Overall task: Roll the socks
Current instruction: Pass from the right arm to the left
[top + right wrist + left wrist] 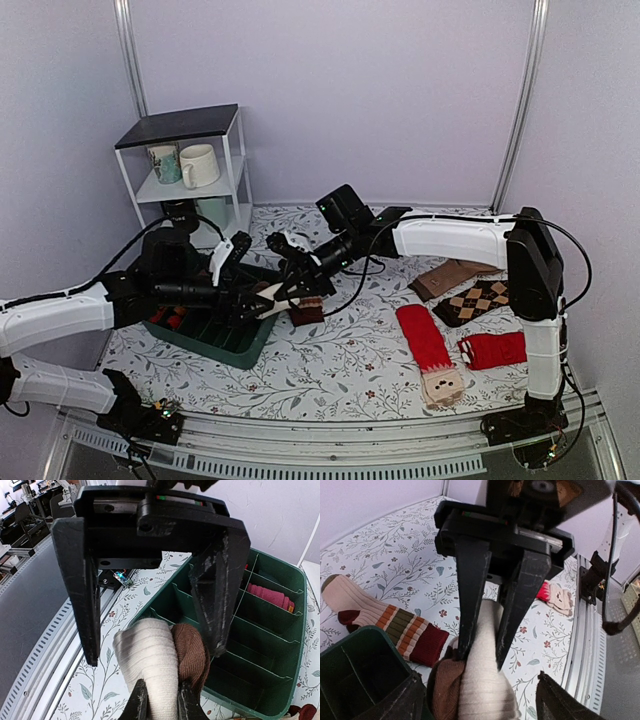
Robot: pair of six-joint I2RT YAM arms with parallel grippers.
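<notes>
The socks form a bundle: a cream-white ribbed sock with a brown part beside it. The bundle hangs by the near corner of the green bin. My right gripper is shut on the cream sock; the left wrist view shows its fingers pinching the bundle from above. My left gripper is open, one finger on each side of the bundle without touching it. In the top view both grippers, left and right, meet at the sock.
A tan sock with red, brown and green stripes lies on the table beside the bin. Red socks sit in one bin compartment. Red socks, an argyle sock and a brown sock lie at the right. A shelf with mugs stands at the back left.
</notes>
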